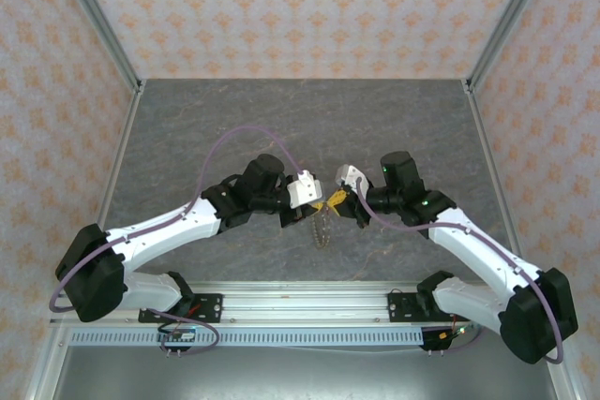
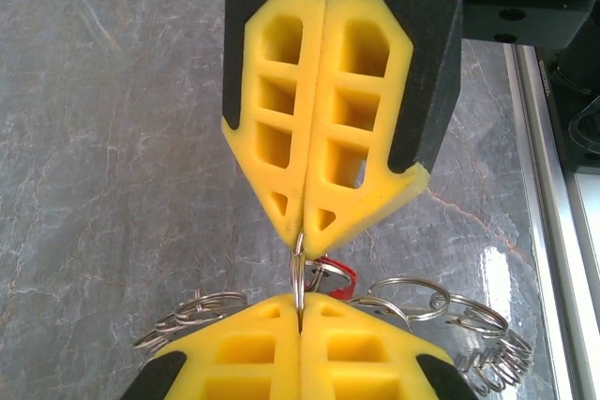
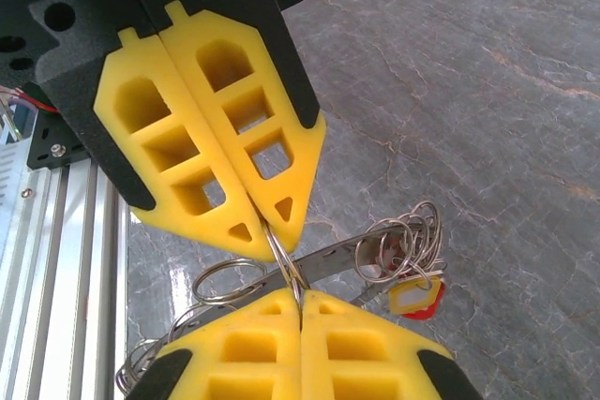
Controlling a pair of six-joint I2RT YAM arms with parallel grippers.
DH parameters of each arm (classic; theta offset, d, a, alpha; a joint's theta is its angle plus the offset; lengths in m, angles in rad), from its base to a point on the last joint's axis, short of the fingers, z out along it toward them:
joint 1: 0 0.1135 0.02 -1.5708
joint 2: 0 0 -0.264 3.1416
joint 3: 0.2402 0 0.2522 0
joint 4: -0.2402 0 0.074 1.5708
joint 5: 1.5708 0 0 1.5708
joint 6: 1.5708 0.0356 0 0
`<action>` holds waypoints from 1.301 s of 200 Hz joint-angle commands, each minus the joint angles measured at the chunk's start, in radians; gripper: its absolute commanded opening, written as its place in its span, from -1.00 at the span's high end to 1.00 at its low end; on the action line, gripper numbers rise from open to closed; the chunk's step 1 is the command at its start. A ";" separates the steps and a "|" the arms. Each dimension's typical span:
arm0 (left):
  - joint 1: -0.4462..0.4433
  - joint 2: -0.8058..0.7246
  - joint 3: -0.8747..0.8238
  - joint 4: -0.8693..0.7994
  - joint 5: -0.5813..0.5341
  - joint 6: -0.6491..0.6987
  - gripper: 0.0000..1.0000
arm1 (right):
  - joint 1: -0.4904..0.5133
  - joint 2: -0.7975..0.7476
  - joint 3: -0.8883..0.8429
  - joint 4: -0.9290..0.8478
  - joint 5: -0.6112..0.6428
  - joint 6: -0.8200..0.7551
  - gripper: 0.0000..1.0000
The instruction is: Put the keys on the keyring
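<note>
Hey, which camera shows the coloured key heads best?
The right wrist view: the key heads, yellow over red, hang in the open beneath a cluster of small wire rings. The left wrist view gives a partly hidden red sliver; in the top view they are too small to tell.

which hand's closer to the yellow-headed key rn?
Right, narrowly. The small yellow plastic-headed key hangs just beside the right hand's fingertip edge. The left hand pinches the same thin wire ring, up and left of the key.

bright even light, soft shadows, glare patch on table [image 2: 492, 264].
</note>
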 commanded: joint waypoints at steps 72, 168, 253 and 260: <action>0.001 -0.040 -0.011 0.079 0.005 -0.021 1.00 | -0.004 -0.009 -0.045 0.022 0.074 0.057 1.00; 0.002 -0.043 -0.002 0.047 0.014 -0.014 1.00 | -0.001 0.001 0.006 0.043 -0.081 -0.022 0.47; -0.001 -0.048 0.001 0.047 0.027 -0.012 1.00 | 0.004 0.061 0.042 0.070 -0.083 -0.072 0.61; -0.001 -0.047 -0.001 0.045 0.028 -0.012 1.00 | 0.004 0.060 0.042 0.071 -0.087 -0.072 0.66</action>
